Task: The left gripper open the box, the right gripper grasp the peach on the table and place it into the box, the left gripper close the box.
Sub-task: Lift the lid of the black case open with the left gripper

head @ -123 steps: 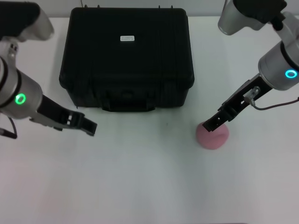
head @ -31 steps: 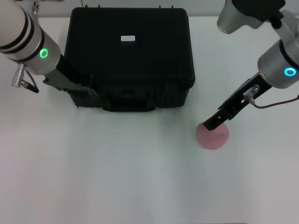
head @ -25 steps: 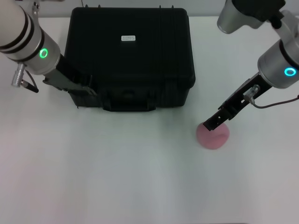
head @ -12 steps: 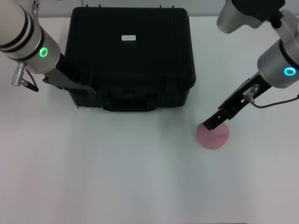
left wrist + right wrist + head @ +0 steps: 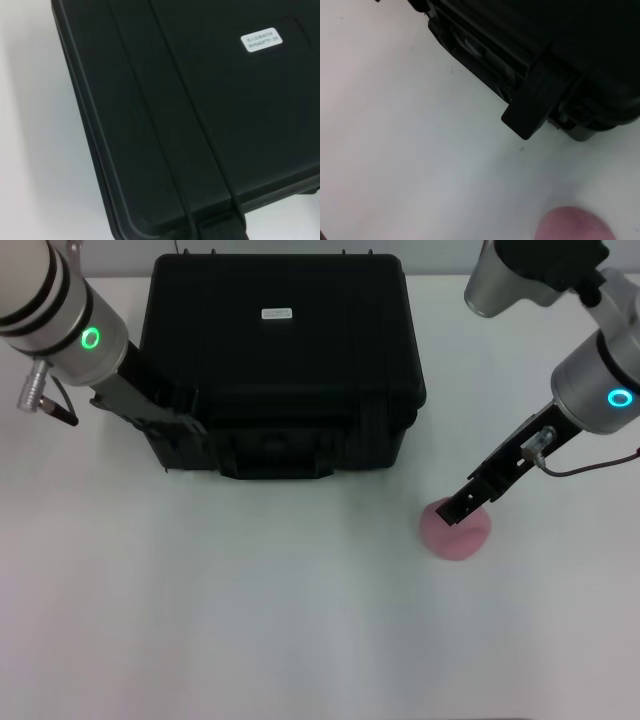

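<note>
The box (image 5: 275,360), a large black hard plastic case with ribbed sides and a small white label (image 5: 275,313) on its lid, sits on the far part of the plain white smooth table (image 5: 250,620). Its lid looks just cracked at the front, so the opening step seems barely begun. The left gripper (image 5: 180,418), black on a silver-white arm with a green ring, presses against the case's front left corner; whether its fingers are spread or pressed together cannot be told. The peach (image 5: 456,531), a small round pale pink fruit, lies on the table, just off the case's front right corner. The right gripper (image 5: 456,508), slim and black, hangs right over it, its fingers' state unreadable. Grasping, placing and closing all remain. Nothing of the room shows beyond the tabletop.
</note>
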Available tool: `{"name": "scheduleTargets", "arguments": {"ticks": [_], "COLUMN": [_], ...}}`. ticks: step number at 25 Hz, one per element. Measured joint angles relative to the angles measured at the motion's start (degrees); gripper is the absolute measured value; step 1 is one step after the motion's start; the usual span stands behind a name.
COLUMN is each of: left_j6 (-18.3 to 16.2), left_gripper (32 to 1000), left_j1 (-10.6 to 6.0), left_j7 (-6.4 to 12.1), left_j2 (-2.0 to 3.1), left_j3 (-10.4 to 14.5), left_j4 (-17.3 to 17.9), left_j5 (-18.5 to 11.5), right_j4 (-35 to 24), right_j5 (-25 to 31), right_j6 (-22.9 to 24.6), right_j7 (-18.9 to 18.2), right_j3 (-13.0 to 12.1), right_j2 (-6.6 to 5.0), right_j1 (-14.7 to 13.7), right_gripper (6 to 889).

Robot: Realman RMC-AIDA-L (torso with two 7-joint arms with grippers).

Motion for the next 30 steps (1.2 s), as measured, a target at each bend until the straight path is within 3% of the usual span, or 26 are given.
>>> {"name": "scheduleTargets", "arguments": {"ticks": [20,30], "left_j6": [-5.2,-5.97], "left_gripper": [486,487], "left_j1": [-0.89,-2.25], "left_j7": [0.0,0.41], "left_j2": [0.14,0.19], "left_j3": [-1.44,-2.43], "left_j4": [8.17,9.33], "left_j5": [3.43,3.73], "right_j4": [0.06,0.23], "right_j5": [0.0,0.0], "right_j6": [0.0,-0.1], "right_j7": [-0.13,-0.13], "right_j3": [-0.13,-0.03], "right_j2": [0.0,0.0], "right_j1": [0.36,0.49], "right_gripper": [850,850]}}
